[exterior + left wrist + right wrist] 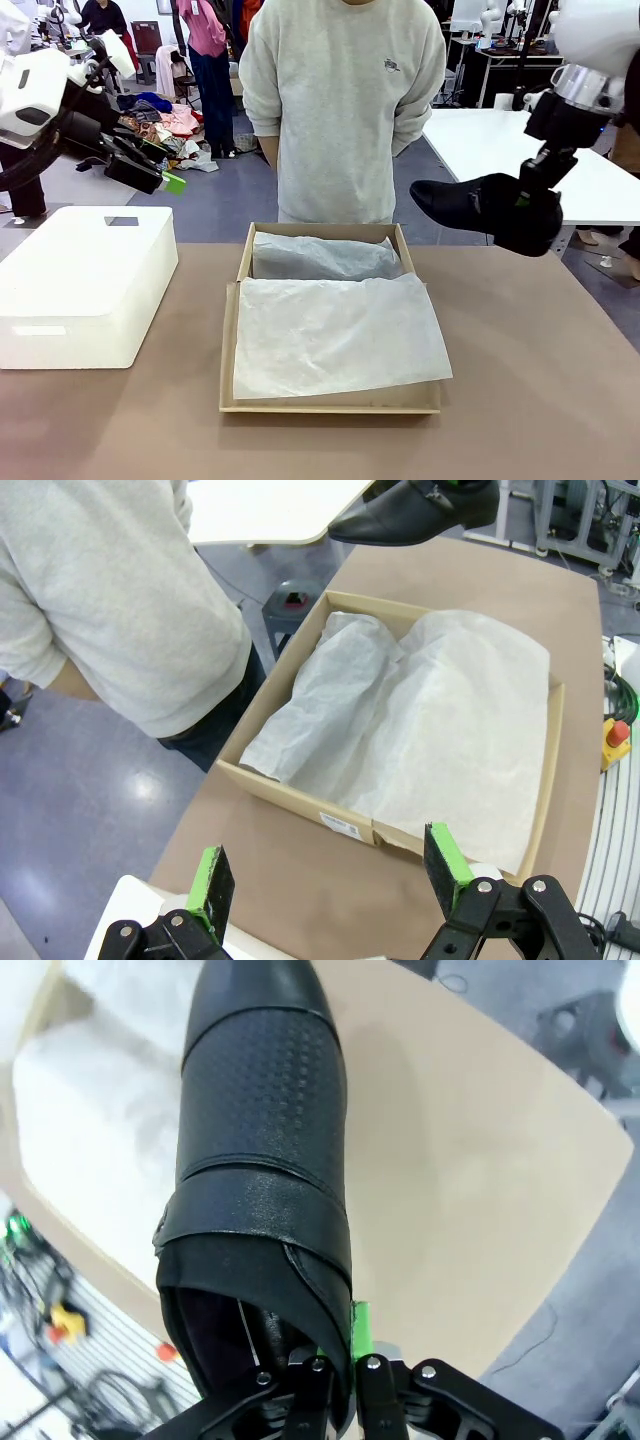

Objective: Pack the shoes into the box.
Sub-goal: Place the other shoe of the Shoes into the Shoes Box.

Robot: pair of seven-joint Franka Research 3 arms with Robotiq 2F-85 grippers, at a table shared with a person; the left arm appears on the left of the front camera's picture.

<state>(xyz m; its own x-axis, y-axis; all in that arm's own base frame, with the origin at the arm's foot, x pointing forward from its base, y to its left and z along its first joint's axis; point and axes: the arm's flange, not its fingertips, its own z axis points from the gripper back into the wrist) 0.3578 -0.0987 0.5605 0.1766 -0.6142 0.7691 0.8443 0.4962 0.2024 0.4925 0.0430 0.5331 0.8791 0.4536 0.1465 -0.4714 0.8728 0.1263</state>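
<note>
On my far left the left end effector [326, 865] hangs in the air above the far side of the white block [85, 270]; its green-padded fingers stand wide apart with nothing between them; from its wrist camera I look down past them onto the box. The white block sits on the left part of the tabletop [540, 380], well apart from the box.

In the middle, the box [229, 345] lies open on the tabletop, straight in front of the person [340, 100] in a pale grey sweatshirt who stands at the far edge; white tissue paper [335, 335] covers the inside, crumpled into a mound on the far side and spread as a flat sheet on the near side, its right corner draped over the rim; I see no shoe lying on the paper, and what is under it I cannot tell.

To the right, one glossy black shoe [470, 205] is up in the air beyond the box's far right corner, clear of the tabletop, its pointed toe aimed towards the person; the right end effector [348, 1350] is clamped together on the rim of the shoe's opening at the heel end, one green pad showing against the outside of the leather in the right wrist camera; the strap and the textured upper run away from the fingers, with the tabletop and the papered box below.
</note>
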